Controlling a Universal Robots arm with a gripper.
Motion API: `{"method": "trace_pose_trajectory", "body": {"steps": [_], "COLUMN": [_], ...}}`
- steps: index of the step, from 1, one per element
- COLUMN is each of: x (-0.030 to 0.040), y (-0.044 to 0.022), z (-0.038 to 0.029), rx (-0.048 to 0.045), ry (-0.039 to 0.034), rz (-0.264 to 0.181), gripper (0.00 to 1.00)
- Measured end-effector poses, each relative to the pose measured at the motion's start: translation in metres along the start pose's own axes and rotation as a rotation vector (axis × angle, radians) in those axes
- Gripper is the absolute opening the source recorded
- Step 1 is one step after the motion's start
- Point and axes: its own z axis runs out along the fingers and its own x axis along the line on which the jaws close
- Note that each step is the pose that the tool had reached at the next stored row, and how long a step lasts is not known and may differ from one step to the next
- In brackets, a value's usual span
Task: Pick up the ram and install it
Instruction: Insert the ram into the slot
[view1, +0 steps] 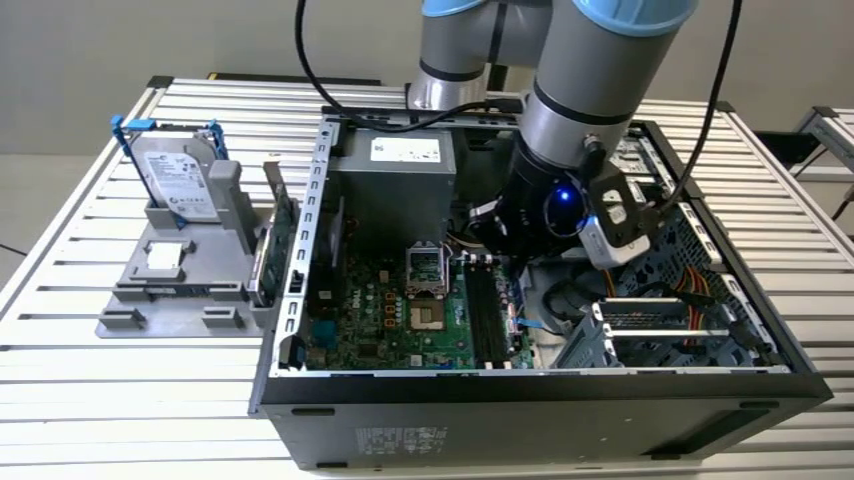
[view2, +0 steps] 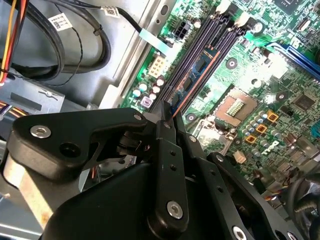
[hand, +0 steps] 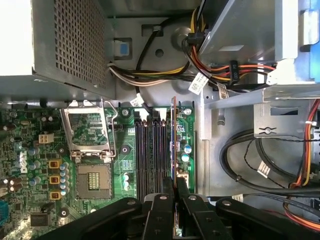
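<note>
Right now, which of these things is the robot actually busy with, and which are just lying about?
Part of the job: the ram, gripped in the hand; the memory slots on the motherboard.

Just lying about: the hard drive in its grey holder outside the computer case; the power supply; the open processor socket.

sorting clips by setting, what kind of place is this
Probably a robotics lab bench for computer assembly: an open desktop case on a slatted metal table, a hard drive in a grey fixture, and the gripper holding the ram inside.
</note>
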Motion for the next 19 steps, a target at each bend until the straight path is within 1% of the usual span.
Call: {"method": "trace_pose_trajectory", "body": {"steps": [11, 19], "x": [0.0025, 0.0036], "y": [-0.0008, -0.0027], "z": [0.0051, 0.0092], "rx": [-0.0001, 0.0], "ry": [0.0, 0.0], "rz": [0.0, 0.0], "gripper": [0.0, 0.0]}}
